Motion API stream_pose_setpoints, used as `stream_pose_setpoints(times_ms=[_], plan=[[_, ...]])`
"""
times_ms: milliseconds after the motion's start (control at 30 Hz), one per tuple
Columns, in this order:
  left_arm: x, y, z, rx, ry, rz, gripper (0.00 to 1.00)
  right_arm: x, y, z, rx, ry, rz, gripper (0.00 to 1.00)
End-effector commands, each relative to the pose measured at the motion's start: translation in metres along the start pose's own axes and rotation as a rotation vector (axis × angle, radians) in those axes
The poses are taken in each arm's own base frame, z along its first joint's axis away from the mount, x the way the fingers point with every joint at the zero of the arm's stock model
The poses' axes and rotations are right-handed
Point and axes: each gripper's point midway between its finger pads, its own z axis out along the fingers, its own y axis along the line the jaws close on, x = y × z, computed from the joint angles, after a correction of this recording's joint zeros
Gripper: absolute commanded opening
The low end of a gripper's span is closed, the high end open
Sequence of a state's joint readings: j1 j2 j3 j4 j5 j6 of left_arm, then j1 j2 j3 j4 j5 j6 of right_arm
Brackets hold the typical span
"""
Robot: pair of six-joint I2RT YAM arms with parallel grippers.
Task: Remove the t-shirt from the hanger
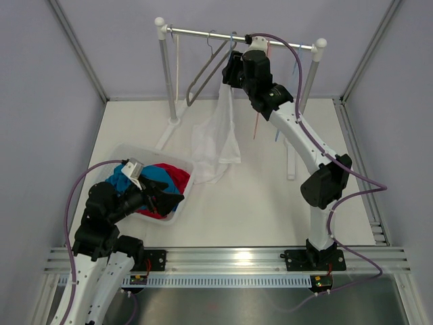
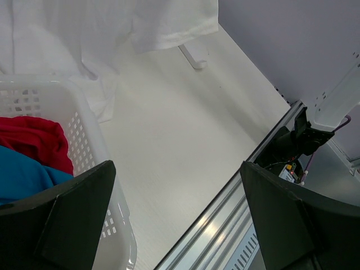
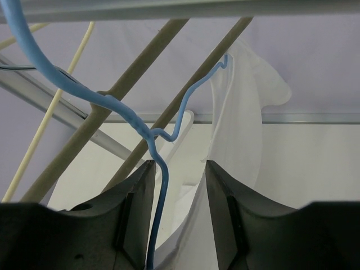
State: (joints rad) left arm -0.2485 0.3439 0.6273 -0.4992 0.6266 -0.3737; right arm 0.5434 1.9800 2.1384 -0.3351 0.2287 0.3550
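Top view: the white t-shirt (image 1: 216, 135) hangs from the rail (image 1: 203, 32), with the right gripper (image 1: 233, 68) up at its collar. The left gripper (image 1: 159, 196) is over the basket (image 1: 125, 150) on the worktop (image 1: 257, 203).

Left wrist view: fingers (image 2: 73, 214) wide apart, holding nothing.

Right wrist view: fingers (image 3: 135, 191) slightly apart, with the blue hanger (image 3: 160, 169) wire and shirt cloth between them, unpinched.

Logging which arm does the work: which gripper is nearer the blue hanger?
Right. The right gripper has the blue hanger wire between its open fingers at the rail; the left gripper is far off, low by the basket.
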Motion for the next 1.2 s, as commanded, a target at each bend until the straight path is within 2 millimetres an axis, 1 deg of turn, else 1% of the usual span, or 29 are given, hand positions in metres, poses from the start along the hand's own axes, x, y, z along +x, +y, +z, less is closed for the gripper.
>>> stream_pose_setpoints(times_ms=[0,33,133,167,267,300,333,367,400,433,467,500,533,567,600,633,700,733,900,967,1000,1033,1067,1100,1133,1167], plan=[[-0.007,-0.009,0.000,0.048,-0.031,0.026,0.99,-0.001,-0.002,0.000,0.033,-0.017,-0.014,0.52],[-0.006,-0.009,0.000,0.048,-0.028,0.024,0.99,-0.002,-0.002,-0.002,0.035,-0.016,-0.016,0.53],[-0.005,-0.008,0.000,0.050,-0.024,0.021,0.99,-0.007,-0.003,-0.008,0.045,-0.024,-0.020,0.61],[-0.006,-0.008,0.000,0.045,-0.027,0.024,0.99,-0.008,-0.008,-0.008,0.068,-0.030,-0.025,0.66],[-0.006,-0.007,0.000,0.042,-0.028,0.020,0.99,-0.009,-0.015,-0.013,0.094,-0.022,-0.059,0.75],[-0.008,-0.006,-0.001,0.039,-0.036,0.024,0.99,-0.009,-0.018,-0.015,0.106,-0.020,-0.069,0.76],[-0.009,-0.005,-0.001,0.032,-0.044,0.021,0.99,-0.005,-0.019,-0.020,0.106,-0.005,-0.066,0.76],[-0.010,-0.004,-0.003,0.026,-0.056,0.022,0.99,-0.010,-0.018,-0.022,0.100,-0.025,-0.074,0.78],[-0.014,-0.009,-0.006,0.041,-0.081,0.046,0.99,-0.015,-0.021,-0.026,0.119,-0.033,-0.068,0.79],[-0.015,-0.010,-0.008,0.041,-0.094,0.053,0.99,-0.017,-0.018,-0.030,0.109,-0.022,-0.026,0.80],[-0.014,-0.014,-0.010,0.060,-0.098,0.061,0.99,-0.012,-0.012,-0.034,0.065,0.006,-0.063,0.80],[-0.018,-0.022,-0.015,0.087,-0.128,0.099,0.99,-0.014,-0.003,-0.046,0.039,0.008,-0.102,0.81],[-0.022,-0.018,-0.015,0.068,-0.149,0.098,0.99,-0.018,-0.017,-0.051,0.115,-0.012,-0.119,0.82],[-0.021,-0.010,-0.013,0.038,-0.151,0.077,0.99,-0.025,-0.019,-0.051,0.117,-0.045,-0.103,0.83],[-0.019,-0.007,-0.011,0.032,-0.136,0.050,0.99,-0.028,-0.021,-0.052,0.109,-0.056,-0.087,0.84],[-0.017,-0.012,-0.010,0.056,-0.121,0.056,0.99,-0.021,-0.019,-0.048,0.089,-0.043,-0.078,0.84],[-0.013,-0.010,-0.005,0.062,-0.092,0.040,0.99,-0.019,-0.013,-0.041,0.072,-0.031,-0.052,0.84],[-0.011,-0.013,-0.004,0.077,-0.079,0.036,0.99,-0.017,-0.013,-0.039,0.078,-0.026,-0.050,0.84],[-0.013,-0.016,-0.007,0.081,-0.098,0.053,0.99,-0.020,-0.022,-0.037,0.126,-0.049,-0.071,0.84],[-0.013,-0.017,-0.009,0.081,-0.106,0.059,0.99,-0.023,-0.022,-0.034,0.130,-0.056,-0.077,0.84],[-0.013,-0.017,-0.009,0.083,-0.106,0.060,0.99,-0.025,-0.019,-0.029,0.128,-0.058,-0.072,0.83],[-0.013,-0.017,-0.009,0.084,-0.106,0.062,0.99,-0.024,-0.017,-0.027,0.118,-0.053,-0.071,0.82],[-0.013,-0.017,-0.009,0.083,-0.102,0.056,0.99,-0.018,-0.017,-0.022,0.119,-0.042,-0.071,0.80],[-0.012,-0.017,-0.008,0.085,-0.098,0.053,0.99,-0.023,-0.015,-0.021,0.113,-0.053,-0.067,0.79],[-0.011,-0.017,-0.007,0.088,-0.093,0.052,0.99,-0.022,-0.016,-0.018,0.117,-0.053,-0.071,0.77],[-0.010,-0.017,-0.006,0.091,-0.084,0.046,0.99,-0.022,-0.015,-0.017,0.116,-0.055,-0.074,0.72]])
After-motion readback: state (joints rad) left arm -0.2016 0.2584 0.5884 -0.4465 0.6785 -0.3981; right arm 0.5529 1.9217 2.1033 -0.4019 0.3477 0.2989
